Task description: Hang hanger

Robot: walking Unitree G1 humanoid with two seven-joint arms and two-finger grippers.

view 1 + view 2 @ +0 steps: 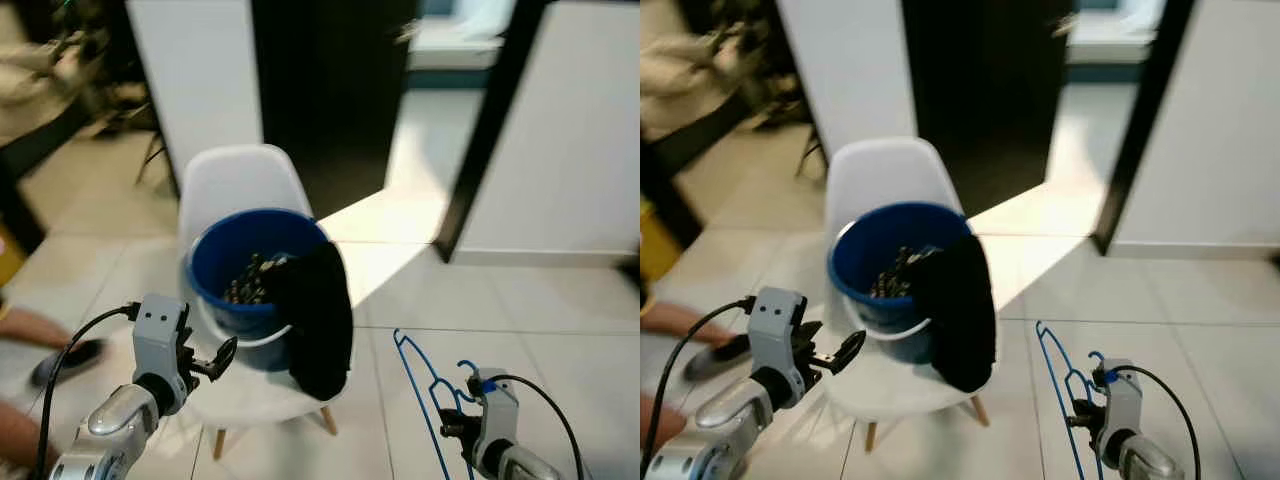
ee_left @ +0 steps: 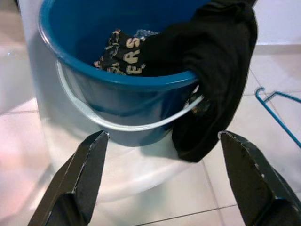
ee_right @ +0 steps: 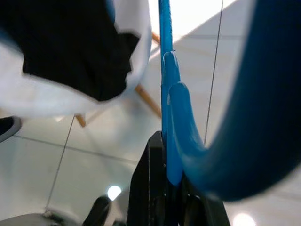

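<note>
here the right gripper (image 1: 452, 428), low at the lower right of the head view, was clamped on the neck of a blue hanger (image 1: 420, 385); the right wrist view showed the black fingers (image 3: 153, 188) pinched tight on the wire just below the hook; the hanger's frame stood up and leaned toward the middle of the frame, above the tiled floor (image 1: 560, 300); the left gripper (image 1: 215, 360) hovered at the lower left with its fingers spread wide and holding nothing, pointed at a blue bucket (image 1: 225, 270) that sat on a white chair (image 1: 235, 180) in the centre; a black garment (image 1: 320, 320) hung over the bucket's rim and down its side; no rail or rod was in sight; to do the step well, i judged, the grip should stay firm at the neck so the hook cannot swing, and the hook's mouth should be turned toward the rail once found.
</note>
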